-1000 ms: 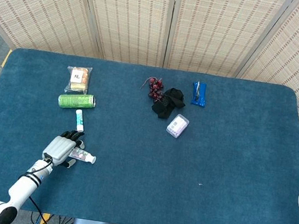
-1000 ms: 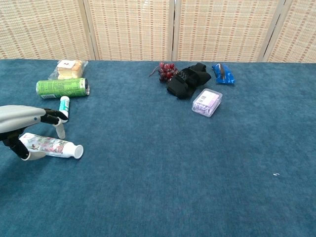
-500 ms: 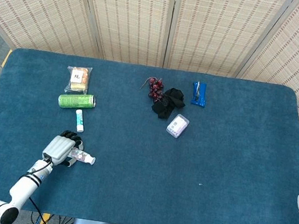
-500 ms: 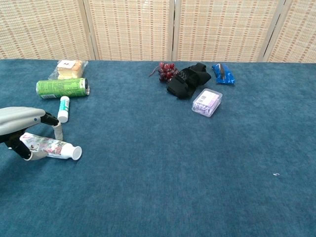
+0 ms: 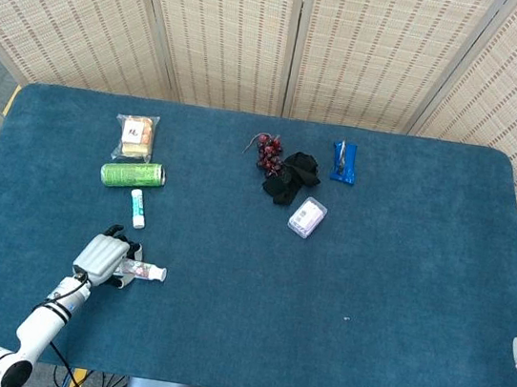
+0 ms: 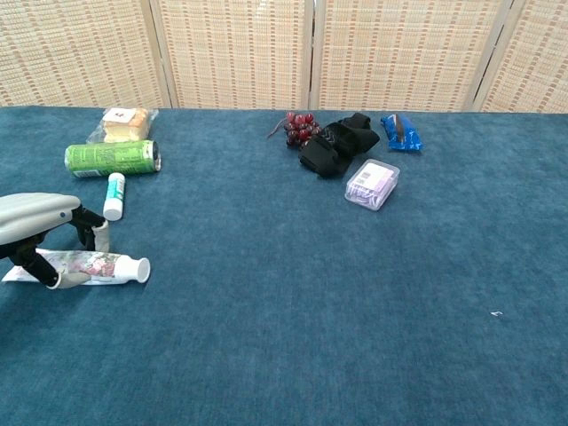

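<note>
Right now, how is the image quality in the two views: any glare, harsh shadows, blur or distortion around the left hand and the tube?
Head view: even, soft light, no glare, only faint shadows; the left hand and tube are small but sharp. Chest view: equally flat light, the tube label readable as a print, the left hand cut by the left edge; the table rim looks straight, no marked distortion.

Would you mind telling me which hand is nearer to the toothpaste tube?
Left. The left hand is curled over the toothpaste tube, its fingers on it. The right hand is only partly in view, at the right edge of the head view.
</note>
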### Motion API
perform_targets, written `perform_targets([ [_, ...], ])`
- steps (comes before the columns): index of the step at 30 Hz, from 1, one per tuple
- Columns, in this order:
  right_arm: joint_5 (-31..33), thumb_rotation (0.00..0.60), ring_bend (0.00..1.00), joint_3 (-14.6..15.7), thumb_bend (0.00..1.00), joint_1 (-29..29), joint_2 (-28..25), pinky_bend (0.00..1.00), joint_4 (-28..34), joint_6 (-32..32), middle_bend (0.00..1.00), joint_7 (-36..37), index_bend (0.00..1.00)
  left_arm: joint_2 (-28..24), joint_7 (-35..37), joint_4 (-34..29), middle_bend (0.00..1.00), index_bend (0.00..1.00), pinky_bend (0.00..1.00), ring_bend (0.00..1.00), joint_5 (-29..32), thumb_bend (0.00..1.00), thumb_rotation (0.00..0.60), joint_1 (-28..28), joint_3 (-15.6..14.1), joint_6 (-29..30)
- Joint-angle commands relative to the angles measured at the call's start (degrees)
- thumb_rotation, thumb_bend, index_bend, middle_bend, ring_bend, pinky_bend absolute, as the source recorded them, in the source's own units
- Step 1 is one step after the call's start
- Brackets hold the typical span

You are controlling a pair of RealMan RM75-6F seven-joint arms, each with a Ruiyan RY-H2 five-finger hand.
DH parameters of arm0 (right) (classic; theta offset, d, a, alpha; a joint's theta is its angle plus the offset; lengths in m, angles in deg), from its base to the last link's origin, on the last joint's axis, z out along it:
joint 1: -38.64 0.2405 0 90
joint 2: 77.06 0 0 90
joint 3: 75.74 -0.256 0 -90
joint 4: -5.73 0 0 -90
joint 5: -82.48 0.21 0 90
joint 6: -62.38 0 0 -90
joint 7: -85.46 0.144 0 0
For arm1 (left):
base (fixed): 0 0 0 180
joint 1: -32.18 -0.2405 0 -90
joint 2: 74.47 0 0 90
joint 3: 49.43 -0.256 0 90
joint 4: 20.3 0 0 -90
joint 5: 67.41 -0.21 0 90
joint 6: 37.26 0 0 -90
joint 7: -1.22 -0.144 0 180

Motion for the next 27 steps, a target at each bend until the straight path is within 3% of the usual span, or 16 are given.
perform_targets([
  [1, -0.08, 0.6, 0.0, -0.01, 0.3, 0.01, -0.08, 0.0, 0.12, -0.02, 0.0, -0.02, 0.01, -0.14, 1.69, 0.48, 0.58, 0.5, 0.08, 0.39, -2.03, 0.28, 0.6, -0.44, 0.16, 1.31],
  [11, -1.79, 0.6, 0.0, 0.23, 0.3, 0.69, -0.53, 0.0, 0.59, 0.45, 0.0, -0.45, 0.01, -3.78, 1.91, -2.66, 0.6, 0.5, 0.08, 0.4, -3.77, 0.28, 0.6, 0.18, 0.79, 0.8],
  [20, -9.14, 0.6, 0.0, 0.84, 0.31, 5.03, -2.49, 0.0, 3.37, 4.32, 0.0, -2.64, 0.03, -11.44, 0.3, -11.7, 0.62, 0.5, 0.09, 0.4, -2.65, 0.28, 0.6, 3.06, 3.4, -2.22],
  [27, -16.39, 0.6, 0.0, -0.2, 0.31, 11.37, -2.61, 0.0, 7.33, 9.33, 0.04, -6.29, 0.11, -17.47, -1.04, -19.95, 0.62, 0.51, 0.09, 0.4, 0.31, 0.28, 0.6, 6.02, 6.54, -4.73],
])
